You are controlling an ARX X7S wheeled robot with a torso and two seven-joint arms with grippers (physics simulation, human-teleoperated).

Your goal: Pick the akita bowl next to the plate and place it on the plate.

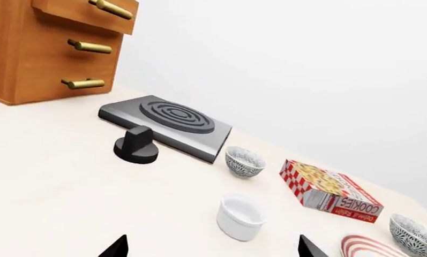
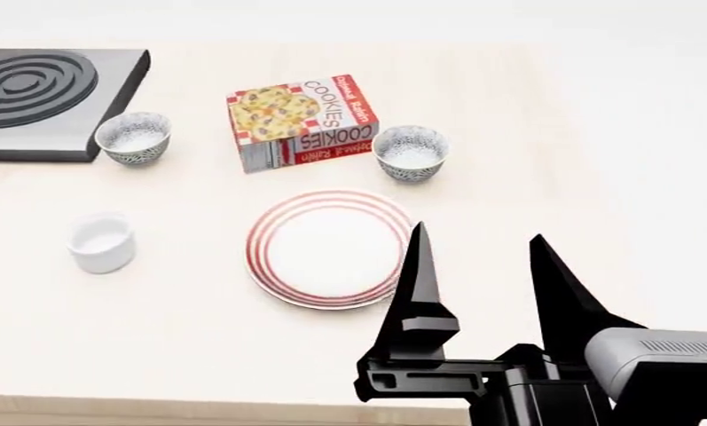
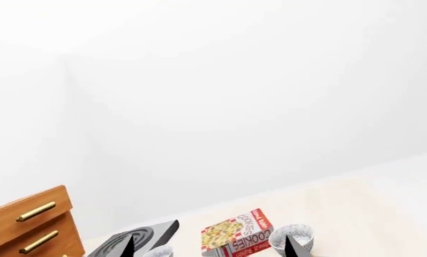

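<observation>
Speckled grey-and-white, the akita bowl point(image 2: 412, 152) is seen just above the plate point(image 2: 328, 249), up-left of the right gripper point(image 2: 486, 262), whose 2 fingers are spread apart and empty.

Stove point(image 2: 34, 98) cropped at the head view's left edge; right gripper point(image 2: 483, 266) covers the plate's point(image 2: 329, 248) near-right rim; left wrist view crops plate and akita bowl point(image 1: 416, 234)

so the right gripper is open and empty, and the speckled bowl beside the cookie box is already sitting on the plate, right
Not quite. In the head view the bowl beside the cookie box sits on the table, beyond the plate, which holds nothing. The right gripper is indeed open and empty.
</observation>
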